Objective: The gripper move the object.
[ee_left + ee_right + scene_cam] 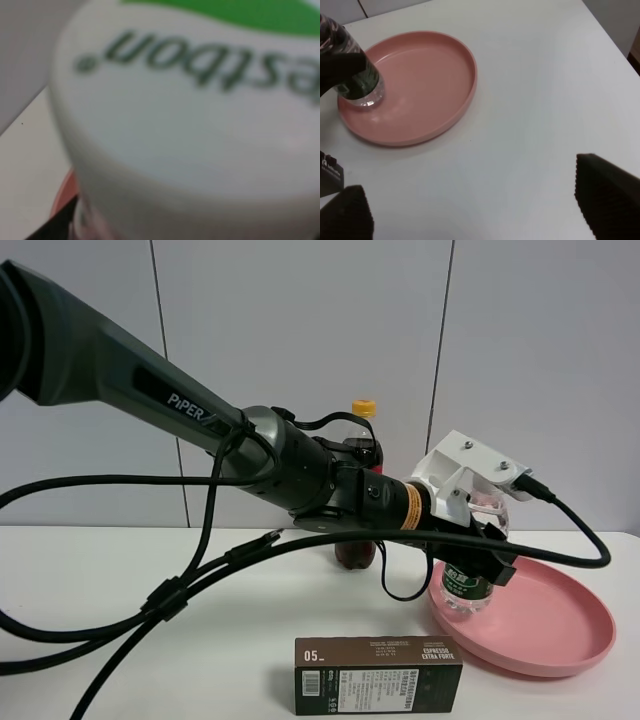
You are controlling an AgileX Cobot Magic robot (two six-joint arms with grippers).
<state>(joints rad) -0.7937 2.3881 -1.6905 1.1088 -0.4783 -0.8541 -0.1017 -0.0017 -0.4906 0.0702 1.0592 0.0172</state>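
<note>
Left arm's black two-finger gripper (478, 562) is clamped on the small clear green-label plastic water bottle (466, 592), btm already sitting in the round pink plate (560, 665). Prob only release left imo.

Wide bare stretch of white tabletop (545, 100) beside the round pink plastic plate (470, 75); passable there, under the right black two-fingered gripper (475, 210) with fingers spread wide. Most of the plate's floor open too. Blocked at its left rim by the small clear water bottle with green label (462, 588), clamped in the left black claw (478, 565). Hemmed behind by the tall dark cola bottle with orange cap (364, 448), in front by the brown rectangular espresso box (378, 676). Crossed on the left by thick black cables (150, 605).
</note>
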